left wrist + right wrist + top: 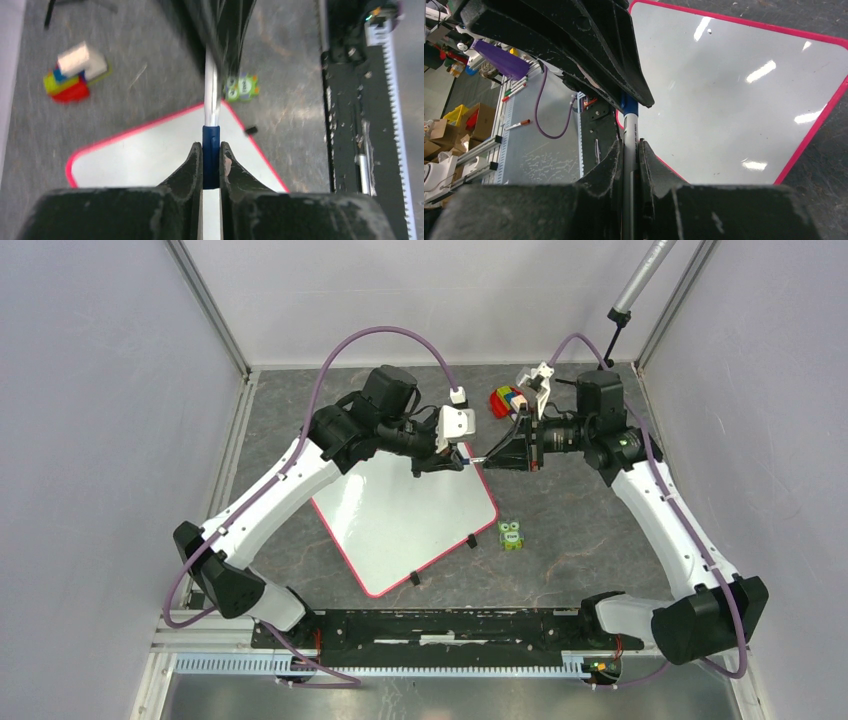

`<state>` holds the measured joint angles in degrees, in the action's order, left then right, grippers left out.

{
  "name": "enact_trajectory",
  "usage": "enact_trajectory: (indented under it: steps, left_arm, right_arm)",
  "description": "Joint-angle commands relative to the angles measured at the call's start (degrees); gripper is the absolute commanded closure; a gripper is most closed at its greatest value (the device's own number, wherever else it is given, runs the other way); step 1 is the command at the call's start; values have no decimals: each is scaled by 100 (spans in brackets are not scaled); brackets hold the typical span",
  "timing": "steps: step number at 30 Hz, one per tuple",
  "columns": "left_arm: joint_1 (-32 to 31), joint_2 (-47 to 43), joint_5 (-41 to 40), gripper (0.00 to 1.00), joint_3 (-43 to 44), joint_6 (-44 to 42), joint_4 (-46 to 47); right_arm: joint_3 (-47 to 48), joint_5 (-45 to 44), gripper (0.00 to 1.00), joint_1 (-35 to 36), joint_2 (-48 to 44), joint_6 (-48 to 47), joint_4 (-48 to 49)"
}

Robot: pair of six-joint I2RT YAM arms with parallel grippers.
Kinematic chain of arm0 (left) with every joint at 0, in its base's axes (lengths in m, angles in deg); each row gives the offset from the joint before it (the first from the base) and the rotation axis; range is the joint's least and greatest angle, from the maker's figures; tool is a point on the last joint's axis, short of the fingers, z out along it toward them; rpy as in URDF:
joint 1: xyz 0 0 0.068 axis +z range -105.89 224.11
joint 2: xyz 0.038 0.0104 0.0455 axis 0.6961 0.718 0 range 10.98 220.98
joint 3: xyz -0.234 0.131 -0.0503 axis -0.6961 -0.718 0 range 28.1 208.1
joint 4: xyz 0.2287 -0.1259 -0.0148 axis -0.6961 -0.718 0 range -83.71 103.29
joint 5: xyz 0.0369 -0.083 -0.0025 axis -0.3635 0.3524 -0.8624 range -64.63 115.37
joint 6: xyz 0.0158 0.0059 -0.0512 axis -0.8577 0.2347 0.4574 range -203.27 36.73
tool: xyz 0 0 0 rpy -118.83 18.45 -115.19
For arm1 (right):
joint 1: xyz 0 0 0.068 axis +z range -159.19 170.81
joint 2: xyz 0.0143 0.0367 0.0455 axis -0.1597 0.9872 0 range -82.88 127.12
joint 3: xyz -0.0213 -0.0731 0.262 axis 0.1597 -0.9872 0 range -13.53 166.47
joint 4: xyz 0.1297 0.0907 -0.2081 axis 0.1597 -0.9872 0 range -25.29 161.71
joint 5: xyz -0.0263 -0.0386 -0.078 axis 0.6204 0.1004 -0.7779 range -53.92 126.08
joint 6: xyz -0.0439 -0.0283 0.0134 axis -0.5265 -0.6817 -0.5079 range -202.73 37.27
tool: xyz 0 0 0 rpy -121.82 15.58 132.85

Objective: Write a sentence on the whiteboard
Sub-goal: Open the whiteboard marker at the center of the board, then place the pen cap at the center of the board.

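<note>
The whiteboard (400, 515) lies flat on the table with a pink-red rim, and its surface is blank. It also shows in the left wrist view (145, 155) and the right wrist view (734, 75). No blue sentence shows on it. A marker (478, 459) hangs level above the board's far corner, held between both grippers. My left gripper (211, 150) is shut on the marker's dark blue cap (211, 142). My right gripper (630, 147) is shut on the grey barrel (630, 131). In the top view the left gripper (462, 462) and the right gripper (492, 457) face each other, tips almost touching.
A stack of coloured blocks (508, 400) stands behind the grippers. A small green owl toy (511, 534) lies right of the board. Black clips (470, 541) sit on the board's near right edge. The black mounting rail (440, 625) runs along the front, and grey walls enclose the table.
</note>
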<state>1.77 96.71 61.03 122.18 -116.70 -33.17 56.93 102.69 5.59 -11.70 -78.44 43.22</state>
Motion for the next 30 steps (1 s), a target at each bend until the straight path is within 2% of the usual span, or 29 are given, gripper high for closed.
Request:
enact_trajectory:
  steps: [1,7,10,13,17,21,30]
  left_arm:
    - [399,-345,-732,98,-125,-261,-1143]
    - [621,-450,-927,98,34,-162,-1239]
    - [1065,-477,-679,98,207,228,-1156]
    - [1801,-454,-572,98,277,920,-801]
    - [3314,-277,-545,98,262,2051,-412]
    - [4444,-146,-683,98,-103,2356,-450]
    - [5253,79,-1759,98,-1874,2099,-115]
  right_arm:
    - [634,265,100,-631,-70,-520,-443]
    - [1186,221,100,-981,139,-1777,-1753]
    - [1318,-43,100,-995,206,-2240,-2160]
    - [1140,-208,100,-995,95,-2205,-1912]
    - [809,-355,100,-979,-130,-2038,-1382]
    - [497,-563,100,-824,-265,-2119,-1187]
    - [-108,-1164,100,-232,-437,-2383,-934]
